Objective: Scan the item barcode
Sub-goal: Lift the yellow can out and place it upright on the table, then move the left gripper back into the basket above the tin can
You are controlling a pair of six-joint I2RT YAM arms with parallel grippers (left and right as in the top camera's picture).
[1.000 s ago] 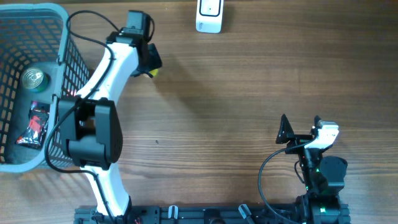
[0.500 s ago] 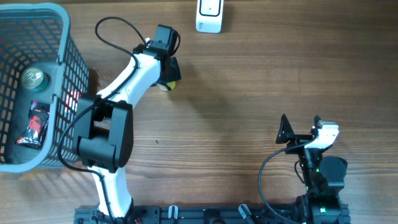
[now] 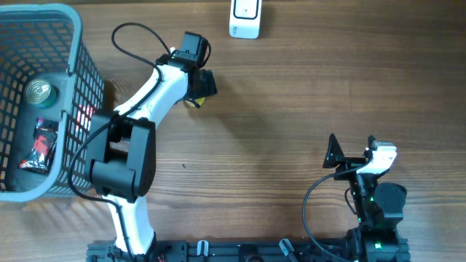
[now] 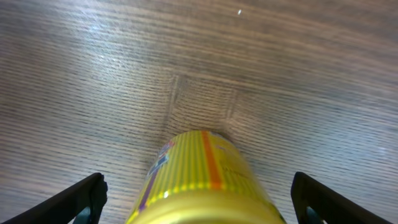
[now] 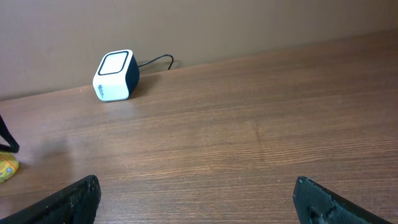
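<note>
My left gripper point(image 4: 199, 194) stands released around the yellow can point(image 4: 200, 171); scanner point(image 3: 245, 18) at its one o'clock, scan not yet done, I'd say.

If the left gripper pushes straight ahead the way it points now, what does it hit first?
The left gripper would first meet the yellow can, which sits between its open fingers, with the wooden table beyond it. How much gap remains is unclear.
</note>
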